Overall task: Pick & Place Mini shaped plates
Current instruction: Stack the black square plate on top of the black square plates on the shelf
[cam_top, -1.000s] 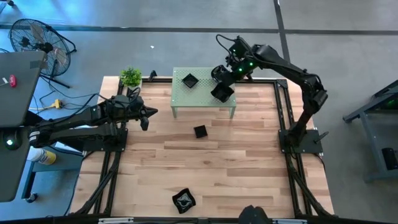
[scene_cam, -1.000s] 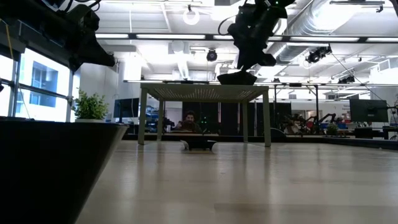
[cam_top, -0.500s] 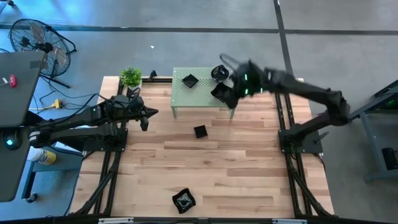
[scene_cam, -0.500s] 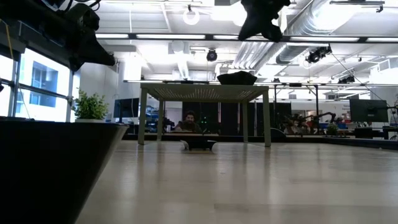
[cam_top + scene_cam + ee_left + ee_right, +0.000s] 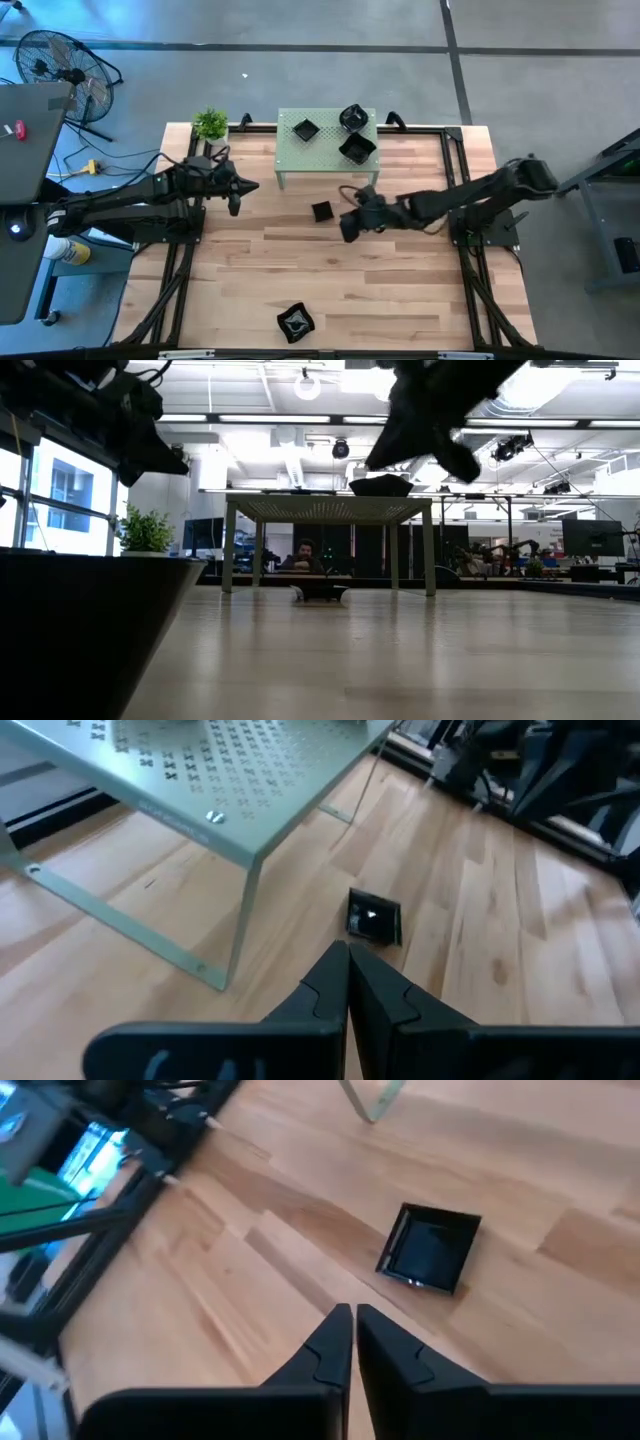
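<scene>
Room and surroundings, as I'm viewing them remotely.
I'm seeing grey floor (image 5: pixel 300 75) surrounding the wooden table (image 5: pixel 400 290), a standing fan (image 5: pixel 60 65) sitting off one corner, and a potted plant (image 5: pixel 210 124) standing at the far edge. Ceiling strip lights (image 5: pixel 270 418) are glowing; a window (image 5: pixel 60 500) is letting in daylight; a person (image 5: pixel 304 554) is sitting beyond.

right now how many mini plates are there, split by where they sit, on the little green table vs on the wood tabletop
On the green perforated table: 3, a square plate, a rounded plate and a larger square plate
On the wood tabletop: 2, a small square plate and a wavy-edged plate near the front edge
Total: 5
</scene>
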